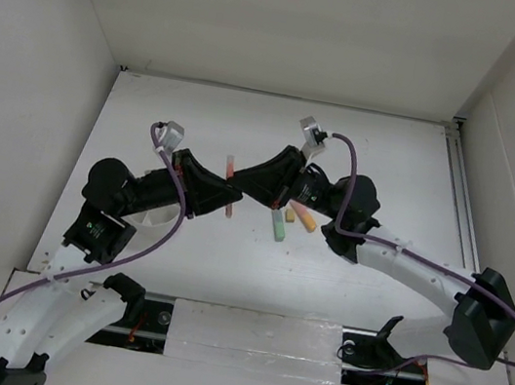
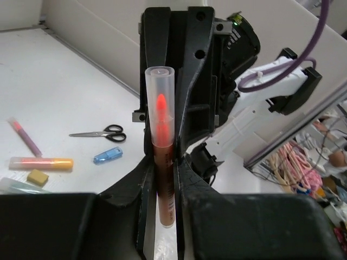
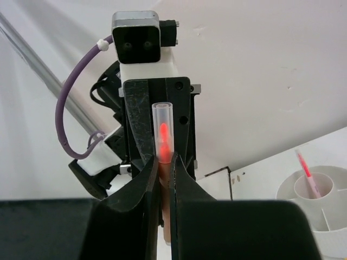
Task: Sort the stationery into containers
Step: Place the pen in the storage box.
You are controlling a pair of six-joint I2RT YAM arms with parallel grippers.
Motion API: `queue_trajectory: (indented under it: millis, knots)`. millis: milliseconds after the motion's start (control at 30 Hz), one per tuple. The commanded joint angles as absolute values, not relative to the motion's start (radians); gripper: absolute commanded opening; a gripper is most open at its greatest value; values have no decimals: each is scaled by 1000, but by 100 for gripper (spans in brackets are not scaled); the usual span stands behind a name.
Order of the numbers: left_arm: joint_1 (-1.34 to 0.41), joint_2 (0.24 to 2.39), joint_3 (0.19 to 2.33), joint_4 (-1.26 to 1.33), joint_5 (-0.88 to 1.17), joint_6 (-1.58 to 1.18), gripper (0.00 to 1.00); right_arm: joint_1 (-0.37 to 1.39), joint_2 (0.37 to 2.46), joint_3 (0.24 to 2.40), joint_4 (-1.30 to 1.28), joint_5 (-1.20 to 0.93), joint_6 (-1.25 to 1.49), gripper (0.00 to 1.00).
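A red marker with a clear cap hangs over the middle of the table between both grippers. My left gripper is shut on its brown barrel. My right gripper faces it and is shut on the same marker. On the table lie black-handled scissors, a blue marker, an orange marker, a yellow block, a pink pen and part of a green marker. The white divided tub holds a pink pen in its central cup.
In the top view the tub is mostly hidden under the left arm. The green marker and orange marker lie under the right arm. White walls enclose the table on three sides; a rail runs along the right edge.
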State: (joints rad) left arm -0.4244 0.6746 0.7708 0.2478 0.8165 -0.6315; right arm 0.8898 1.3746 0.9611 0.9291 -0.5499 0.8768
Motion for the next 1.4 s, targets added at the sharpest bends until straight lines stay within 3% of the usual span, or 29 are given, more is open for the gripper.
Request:
queue_trajectory:
  millis: [0,67,100,133,167,467,600,1033,1367]
  knots:
    - [-416,680,850,159,591,-552,0,914,1374,1023,994,-663,873,0]
    - [-416,660,861,85,496,-514,0,914,1374,1023,974,-683,826,33]
    - [-416,660,873,52,438,-499,0,902,1361,1023,963,-683,809,56]
    - [-416,660,883,26,301,-489,0,885,1361,1023,924,-674,793,95]
    - [-416,660,884,5,238,-489,0,874,1345,1009,907,-664,781,100]
    - [-416,682,813,-178,-533,-690,0,761,1137,795,798,-586,693,100]
    - [-416,721,792,-199,-730,-726,0,761,1065,741,752,-586,675,100]
    - [-416,660,657,-16,-828,-460,0,733,963,634,707,-657,666,100]
    - [-416,612,509,138,-709,-374,0,724,927,614,658,-669,647,100]
